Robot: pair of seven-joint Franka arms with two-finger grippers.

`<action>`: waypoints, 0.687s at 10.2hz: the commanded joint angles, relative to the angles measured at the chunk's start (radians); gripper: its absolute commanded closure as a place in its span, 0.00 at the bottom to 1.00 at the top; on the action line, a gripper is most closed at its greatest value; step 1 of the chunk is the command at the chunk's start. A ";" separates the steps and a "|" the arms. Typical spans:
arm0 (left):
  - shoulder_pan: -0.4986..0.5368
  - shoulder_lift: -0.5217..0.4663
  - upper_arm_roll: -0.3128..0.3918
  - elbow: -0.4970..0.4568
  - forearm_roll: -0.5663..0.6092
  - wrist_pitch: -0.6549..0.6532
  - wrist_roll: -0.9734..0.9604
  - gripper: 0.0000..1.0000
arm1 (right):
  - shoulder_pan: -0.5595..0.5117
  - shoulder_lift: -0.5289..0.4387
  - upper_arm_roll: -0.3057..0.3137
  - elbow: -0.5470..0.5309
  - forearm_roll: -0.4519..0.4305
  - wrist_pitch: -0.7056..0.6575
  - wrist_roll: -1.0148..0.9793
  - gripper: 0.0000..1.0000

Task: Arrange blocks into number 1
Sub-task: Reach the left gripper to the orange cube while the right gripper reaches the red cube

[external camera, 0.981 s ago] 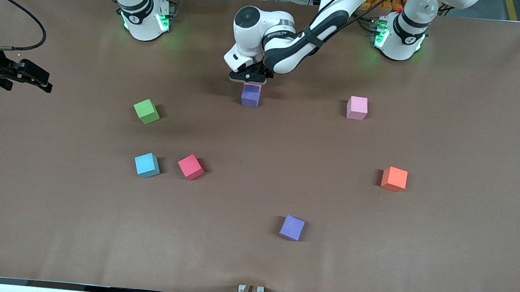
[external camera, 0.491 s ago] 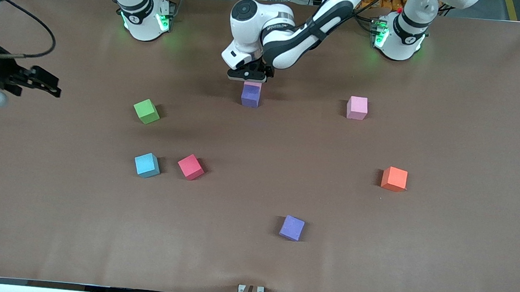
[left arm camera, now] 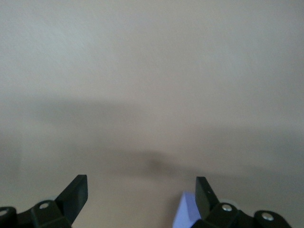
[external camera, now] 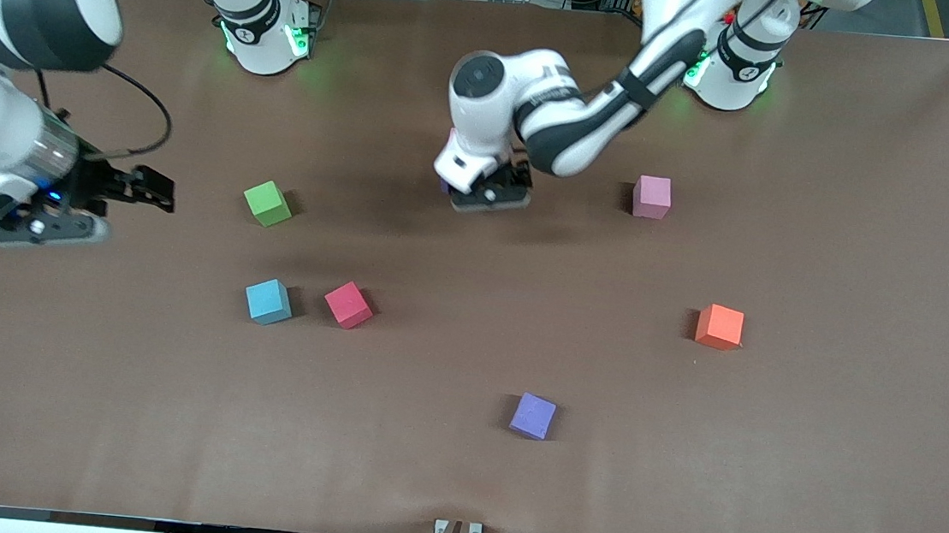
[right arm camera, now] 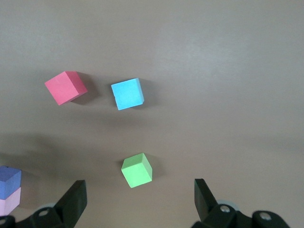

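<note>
Brown table [external camera: 809, 467] lies bare and wide around the scattered blocks: purple block [external camera: 533, 415] nearest, then orange [external camera: 719, 326], red [external camera: 348, 304], light blue [external camera: 268, 301], green [external camera: 267, 202], pink [external camera: 651, 196]. Red and green sit turned askew; cubes show no long axis. Left hand [external camera: 489, 197] hangs open and empty over mid-table; right hand [external camera: 156, 189], open and empty, hovers toward the right arm's end.

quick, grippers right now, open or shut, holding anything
Left gripper: open, holding nothing, over bare table.
Right gripper: open, holding nothing, over the green block.
</note>
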 commanded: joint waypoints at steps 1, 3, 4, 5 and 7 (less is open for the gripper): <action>0.089 -0.015 -0.009 0.020 0.035 -0.014 0.018 0.00 | 0.018 0.072 0.033 0.011 -0.004 0.022 -0.011 0.00; 0.177 -0.012 -0.008 0.029 0.081 -0.014 0.048 0.00 | 0.044 0.114 0.063 -0.018 -0.015 0.111 -0.010 0.00; 0.220 -0.015 -0.008 0.029 0.095 -0.014 0.074 0.00 | 0.044 0.129 0.083 -0.047 -0.016 0.163 -0.010 0.00; 0.257 -0.017 -0.008 0.034 0.100 -0.014 0.108 0.00 | 0.059 0.153 0.084 -0.069 -0.016 0.206 -0.008 0.00; 0.307 -0.015 -0.006 0.040 0.101 -0.014 0.157 0.00 | 0.102 0.216 0.084 -0.086 -0.016 0.309 -0.008 0.00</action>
